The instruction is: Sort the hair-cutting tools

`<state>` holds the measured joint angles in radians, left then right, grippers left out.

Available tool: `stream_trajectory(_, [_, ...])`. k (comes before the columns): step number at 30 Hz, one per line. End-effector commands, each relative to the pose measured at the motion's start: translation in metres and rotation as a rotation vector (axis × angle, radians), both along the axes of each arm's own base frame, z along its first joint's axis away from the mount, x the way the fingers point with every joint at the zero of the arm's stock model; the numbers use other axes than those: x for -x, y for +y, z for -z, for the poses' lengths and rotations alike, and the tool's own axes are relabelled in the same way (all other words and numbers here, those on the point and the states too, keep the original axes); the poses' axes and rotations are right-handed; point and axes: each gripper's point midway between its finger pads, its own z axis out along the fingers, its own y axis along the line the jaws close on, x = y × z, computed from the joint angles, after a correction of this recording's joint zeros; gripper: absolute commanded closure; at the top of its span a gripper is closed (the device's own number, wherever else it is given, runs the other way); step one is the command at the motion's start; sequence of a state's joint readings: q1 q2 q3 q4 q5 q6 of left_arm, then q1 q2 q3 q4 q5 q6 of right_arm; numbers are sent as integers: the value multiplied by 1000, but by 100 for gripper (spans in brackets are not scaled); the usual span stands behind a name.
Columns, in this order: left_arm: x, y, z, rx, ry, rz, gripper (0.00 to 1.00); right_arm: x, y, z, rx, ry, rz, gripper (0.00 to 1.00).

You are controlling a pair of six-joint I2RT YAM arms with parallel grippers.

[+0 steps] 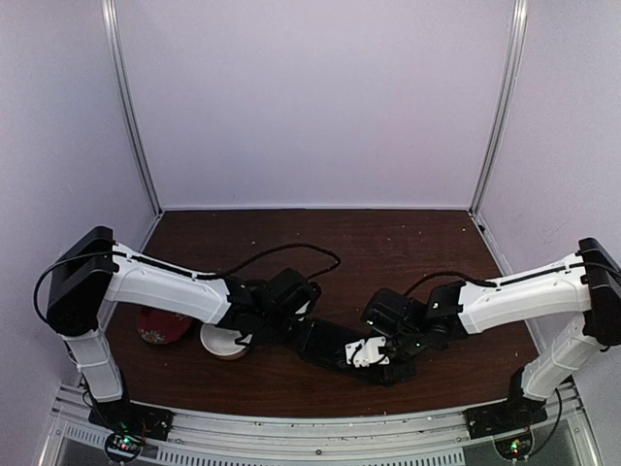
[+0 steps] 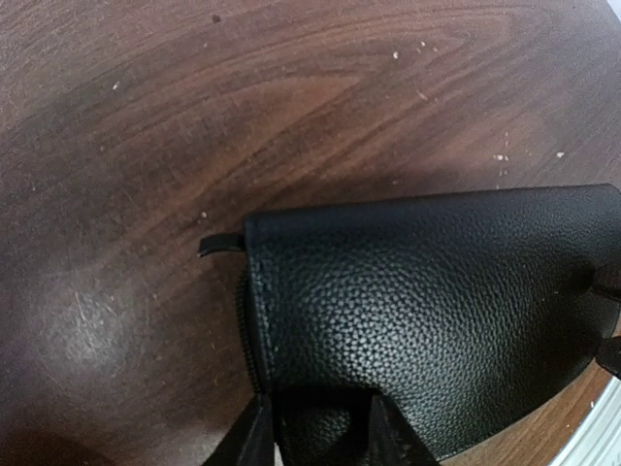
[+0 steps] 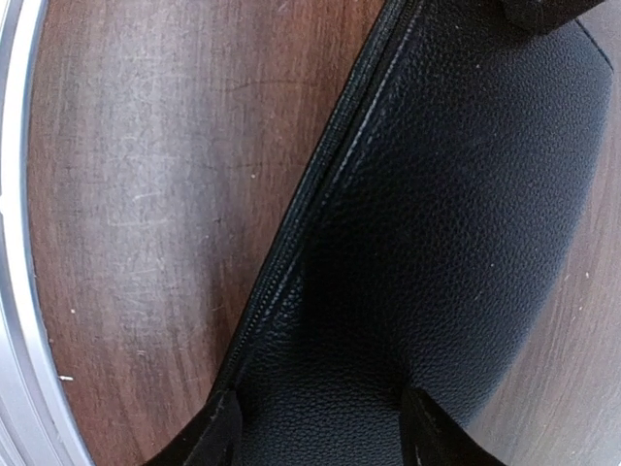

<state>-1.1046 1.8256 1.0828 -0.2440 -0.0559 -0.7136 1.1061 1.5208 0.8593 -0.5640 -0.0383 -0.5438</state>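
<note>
No hair-cutting tools show in any view. A black grained pouch lies flat on the brown table near the front, and both grippers are at it. My left gripper is over its left end. In the left wrist view the fingers stand apart, one at the zipper edge, the other on the pouch, which runs on past it. My right gripper is over the right end. Its fingers also stand apart on the pouch. Neither pair clamps anything that I can see.
A white bowl stands just left of the pouch, under the left arm, with a red object further left. A black cable loops behind the arms. The table's metal front rail runs close to the pouch.
</note>
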Motion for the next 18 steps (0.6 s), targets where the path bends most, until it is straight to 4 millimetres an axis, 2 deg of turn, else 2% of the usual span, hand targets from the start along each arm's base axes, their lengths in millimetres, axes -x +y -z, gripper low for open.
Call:
stream_trajectory(1, [14,-24,3,92,76,76,69,-41,-25,9,71,-160,102,45])
stream_trajectory(8, [20,-50,14,120,126,165,75,-75,-70,6,124,-188,183,46])
stream_trajectory(11, [22,-64,11,155,130,208,76,-87,-85,3,138,-197,227,47])
stream_trajectory(15, [21,-80,-4,192,112,259,78,-95,-95,-11,151,-218,261,47])
stream_trajectory(18, [20,-77,-38,180,37,333,79,-101,-89,-39,68,-264,273,45])
